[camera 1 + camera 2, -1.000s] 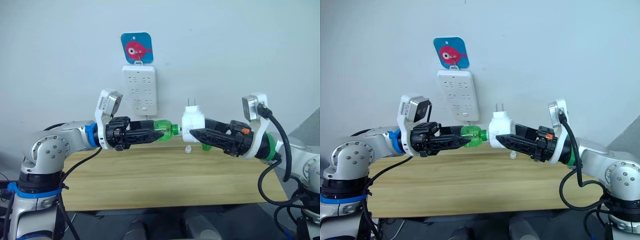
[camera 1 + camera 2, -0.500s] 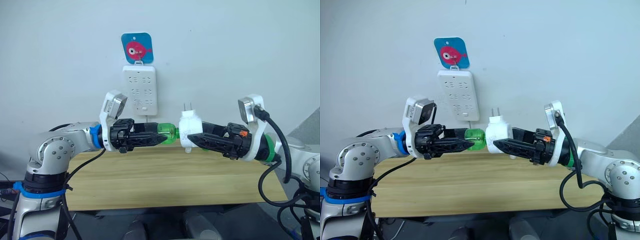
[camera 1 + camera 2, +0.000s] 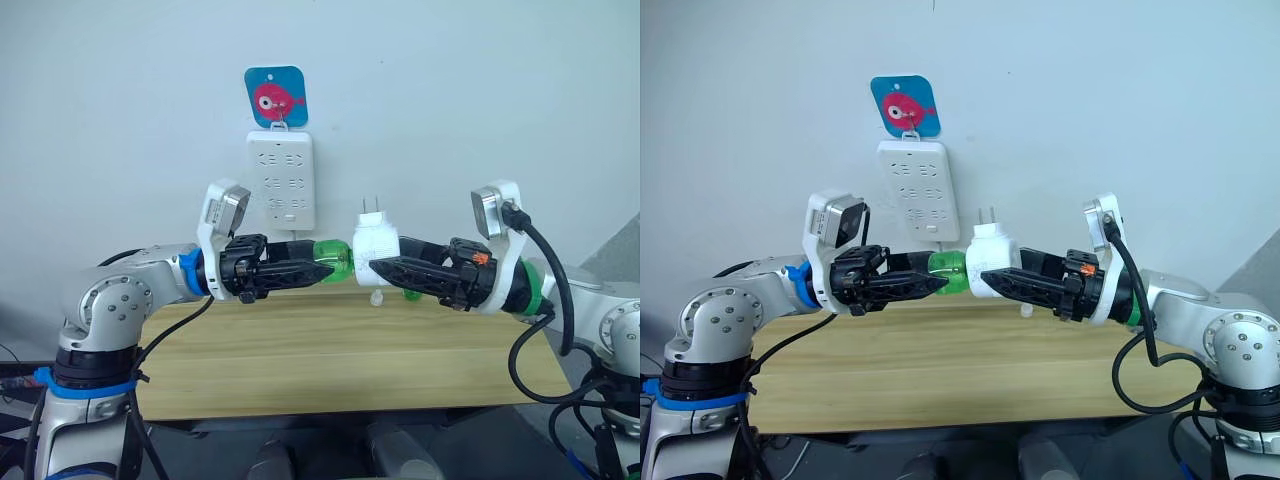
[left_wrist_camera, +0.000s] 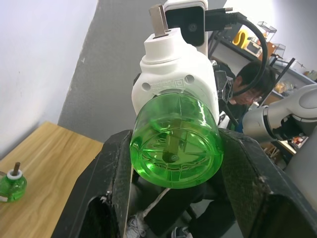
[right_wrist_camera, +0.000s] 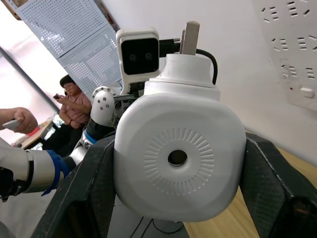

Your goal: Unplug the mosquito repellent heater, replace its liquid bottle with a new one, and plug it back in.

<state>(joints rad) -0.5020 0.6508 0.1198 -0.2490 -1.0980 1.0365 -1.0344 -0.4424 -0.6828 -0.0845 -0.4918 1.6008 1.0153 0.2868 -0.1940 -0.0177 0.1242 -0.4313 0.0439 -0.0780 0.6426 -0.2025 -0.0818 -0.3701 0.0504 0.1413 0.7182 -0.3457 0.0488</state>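
The white mosquito repellent heater (image 3: 375,242) is held above the table, prongs up, with my right gripper (image 3: 374,266) shut on its sides. In the right wrist view its round face hole (image 5: 177,158) looks at the camera. A translucent green bottle (image 3: 333,260) lies sideways in my left gripper (image 3: 322,269), which is shut on it. The bottle's neck end meets the heater's side, and its base (image 4: 174,148) fills the gap between my left fingers (image 4: 115,183). A second green bottle (image 4: 11,183) with a bare dark wick stands on the table.
A white multi-socket strip (image 3: 280,180) hangs on the wall under a blue fish tag (image 3: 275,96), just behind the heater. A small white cap (image 3: 376,297) lies on the wooden table (image 3: 300,370). People (image 5: 74,94) sit beyond the table.
Both arms drew together. The heater moved left onto the bottle, and the neck that showed between them a second ago is now hidden.
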